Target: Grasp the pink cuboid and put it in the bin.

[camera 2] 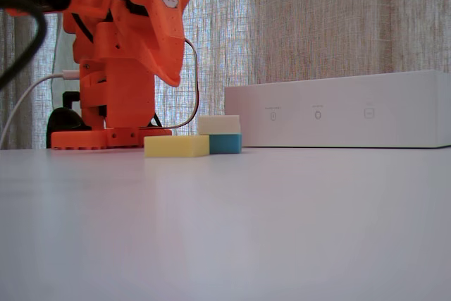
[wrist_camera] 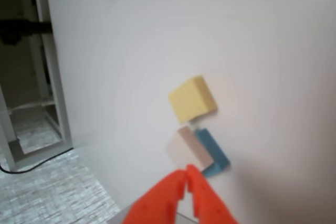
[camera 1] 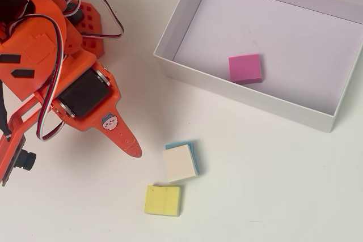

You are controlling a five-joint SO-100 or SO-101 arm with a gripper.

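Observation:
The pink cuboid [camera 1: 245, 68] lies flat on the floor of the bin [camera 1: 244, 93], near its front wall, in the overhead view. In the fixed view the bin [camera 2: 338, 111] shows only its white side wall and the cuboid is hidden. The wrist view shows neither. My orange gripper [camera 1: 133, 148] is shut and empty, raised above the table left of the bin. Its tip points down in the fixed view [camera 2: 173, 77]. In the wrist view the fingertips [wrist_camera: 188, 174] meet.
A yellow block [camera 1: 163, 199] [camera 2: 176, 146] [wrist_camera: 191, 99] and a cream-topped blue block [camera 1: 181, 162] [camera 2: 220, 134] [wrist_camera: 197, 150] lie together on the white table, just right of the gripper tip. The arm's orange base [camera 2: 113, 135] stands at the left. A table edge shows in the wrist view [wrist_camera: 58, 77].

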